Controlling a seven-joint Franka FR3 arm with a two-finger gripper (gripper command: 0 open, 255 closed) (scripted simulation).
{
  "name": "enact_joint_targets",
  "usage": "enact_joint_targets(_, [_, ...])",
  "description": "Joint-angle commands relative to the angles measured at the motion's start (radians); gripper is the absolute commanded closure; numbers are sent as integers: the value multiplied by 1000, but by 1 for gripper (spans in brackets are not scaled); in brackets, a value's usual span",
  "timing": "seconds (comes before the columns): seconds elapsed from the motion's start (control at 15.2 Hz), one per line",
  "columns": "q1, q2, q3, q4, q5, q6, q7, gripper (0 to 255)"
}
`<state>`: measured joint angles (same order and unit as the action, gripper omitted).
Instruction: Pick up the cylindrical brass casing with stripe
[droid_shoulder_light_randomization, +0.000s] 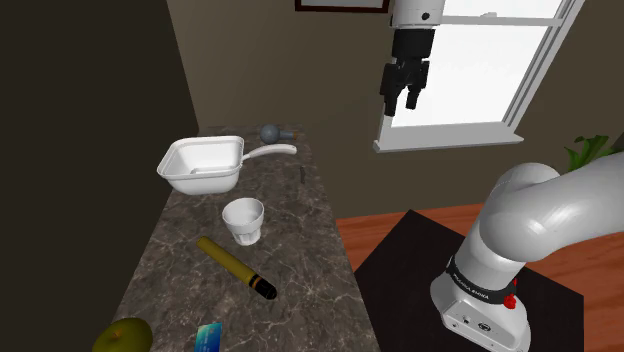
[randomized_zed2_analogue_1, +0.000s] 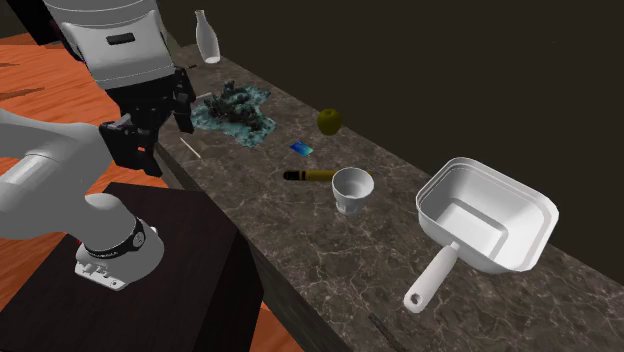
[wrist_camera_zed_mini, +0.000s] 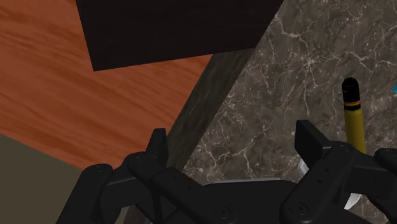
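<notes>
Both fingers of the gripper stand apart, clasping nothing. In the shoulder view we see the gripper high in the air before the window, well above the worktop and off to its side. In the second exterior view the gripper hangs near the edge of the worktop, on the side of the dark stand.

The casing lies flat on the worktop, near the white cup but apart from it, and the cup stands between it and the white pan. Its body is brass-coloured and its tip black. In the wrist view we make out the casing with an orange stripe just behind that tip, lying on the marbled surface beyond one finger, not between the two. In the second exterior view the casing sits between the cup and a small blue card. A green fruit lies farther along, and the pan is on the cup's other side.
</notes>
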<state>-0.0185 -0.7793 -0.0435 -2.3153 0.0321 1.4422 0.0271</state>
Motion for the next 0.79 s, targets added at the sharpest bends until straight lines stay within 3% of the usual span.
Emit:
enact_joint_targets(0.0, [0,0,0,0,0,0,0,0])
enact_joint_targets(0.73, [76,155,162,-149,96,336,113,0])
